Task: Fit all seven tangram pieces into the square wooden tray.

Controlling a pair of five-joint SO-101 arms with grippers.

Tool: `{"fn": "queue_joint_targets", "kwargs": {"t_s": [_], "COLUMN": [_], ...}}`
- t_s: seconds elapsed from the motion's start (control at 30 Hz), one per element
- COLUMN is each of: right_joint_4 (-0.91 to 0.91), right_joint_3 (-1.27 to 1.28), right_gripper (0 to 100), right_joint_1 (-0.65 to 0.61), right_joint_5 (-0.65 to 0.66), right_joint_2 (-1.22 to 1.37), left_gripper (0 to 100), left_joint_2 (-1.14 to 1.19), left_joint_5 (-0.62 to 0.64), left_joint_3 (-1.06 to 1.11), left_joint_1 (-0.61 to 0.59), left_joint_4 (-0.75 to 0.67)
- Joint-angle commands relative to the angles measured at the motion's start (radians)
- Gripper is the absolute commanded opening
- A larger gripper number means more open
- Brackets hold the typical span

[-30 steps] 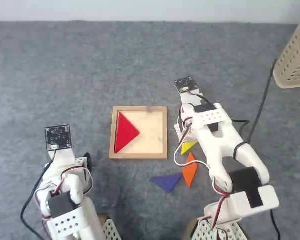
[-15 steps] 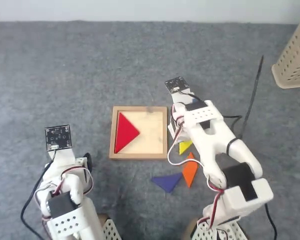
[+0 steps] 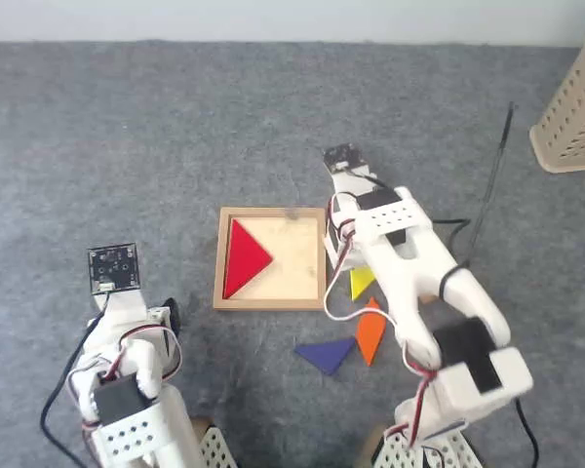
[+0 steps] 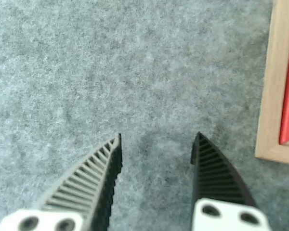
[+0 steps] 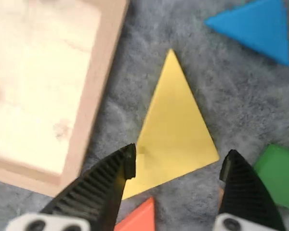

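— Now, where is the yellow triangle [image 5: 176, 130] lying?
— Just beside the tray [image 5: 94, 96]; right end effector [image 5: 179, 151] is hovering over it, jaws wide, empty. Probably light, stiff, thin; I'm advising pinching its edges.

Left arm [image 3: 127, 380] sits folded back, left gripper [image 4: 159, 136] pointing down, fingers spread apart. Right arm [image 3: 409, 278] stretches forward, right gripper [image 5: 180, 150] angled down, fingers parted.
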Motion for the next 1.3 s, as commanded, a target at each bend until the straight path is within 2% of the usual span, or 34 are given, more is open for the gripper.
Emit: {"fn": "queue_joint_targets", "kwargs": {"t_s": [0.0,0.1,0.37,0.67,1.27], "right_joint_4": [0.002,-0.004,-0.030,-0.036,-0.031], "right_joint_3": [-0.025,-0.025,-0.071,-0.081,-0.118], "right_gripper": [29.7,29.9,30.0,30.0,30.2], "right_joint_1": [-0.013,-0.007,0.018,0.028,0.065], "right_joint_5": [-0.081,-0.124,-0.121,-0.120,0.143], "right_joint_2": [-0.097,-0.068,0.099,0.139,0.124], "left_gripper": [23,23,23,23,23], "left_joint_2": [-0.012,-0.012,-0.012,-0.012,-0.012], "left_joint_5": [0.009,0.009,0.009,0.009,0.009], "left_joint_3": [-0.019,-0.019,-0.019,-0.019,-0.019], "left_joint_1": [0.000,0.000,0.000,0.000,0.000], "left_joint_4": [0.003,0.003,0.003,0.003,0.003]}}
